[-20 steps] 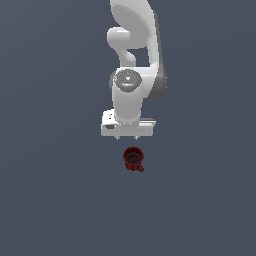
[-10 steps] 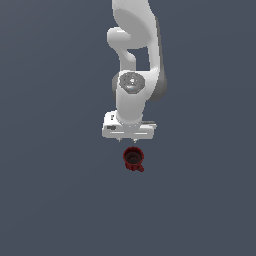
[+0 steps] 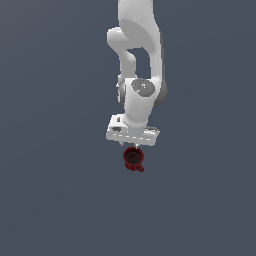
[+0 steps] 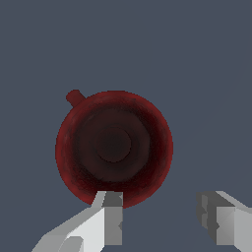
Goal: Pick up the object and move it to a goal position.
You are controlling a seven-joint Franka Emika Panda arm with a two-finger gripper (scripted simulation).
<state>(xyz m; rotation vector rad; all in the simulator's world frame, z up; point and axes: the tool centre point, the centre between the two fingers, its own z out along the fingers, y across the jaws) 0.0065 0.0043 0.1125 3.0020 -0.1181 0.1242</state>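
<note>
The object, a small dark red mug (image 3: 133,159), stands upright on the grey floor, its loop handle (image 3: 139,168) pointing toward the camera in the exterior view. My white gripper (image 3: 131,145) hangs just above it, open. In the wrist view I look straight down into the mug (image 4: 114,145), whose inside is dark and whose handle (image 4: 75,97) sticks out on the side away from the fingers. One finger (image 4: 111,216) overlaps the mug's rim, while the other finger (image 4: 216,221) stands off to the side of it. The gripper (image 4: 161,199) holds nothing.
A plain dark grey floor (image 3: 55,200) stretches all around the mug. The white arm (image 3: 140,60) rises behind the gripper. No goal marker shows in either view.
The gripper has come down toward the mug and shifted slightly to the exterior view's right. The mug has not moved.
</note>
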